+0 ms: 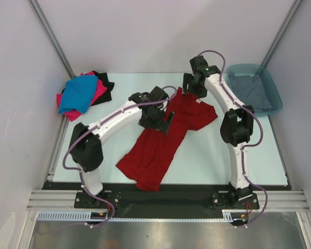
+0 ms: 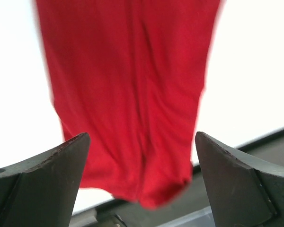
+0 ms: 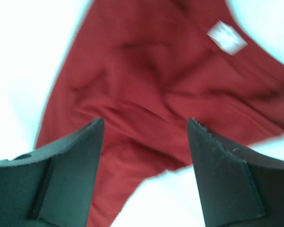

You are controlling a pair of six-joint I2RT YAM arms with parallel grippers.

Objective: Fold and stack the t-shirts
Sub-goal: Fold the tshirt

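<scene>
The dark red t-shirt (image 1: 163, 142) lies crumpled and stretched diagonally across the middle of the table, from the near centre to the far right. My left gripper (image 1: 163, 123) hovers over its middle, open and empty; the left wrist view shows the red cloth (image 2: 128, 94) below the spread fingers. My right gripper (image 1: 193, 93) is open above the shirt's far end, where the white neck label (image 3: 226, 37) shows on the red cloth (image 3: 156, 85). The bright blue shirt (image 1: 79, 93) lies on the hot pink (image 1: 97, 93) and black (image 1: 104, 83) shirts at the far left. A grey shirt (image 1: 251, 91) lies in the tub.
The teal plastic tub (image 1: 273, 88) stands at the far right corner. White walls close the left, far and right sides. A black strip (image 1: 197, 194) runs along the table's near edge by the arm bases.
</scene>
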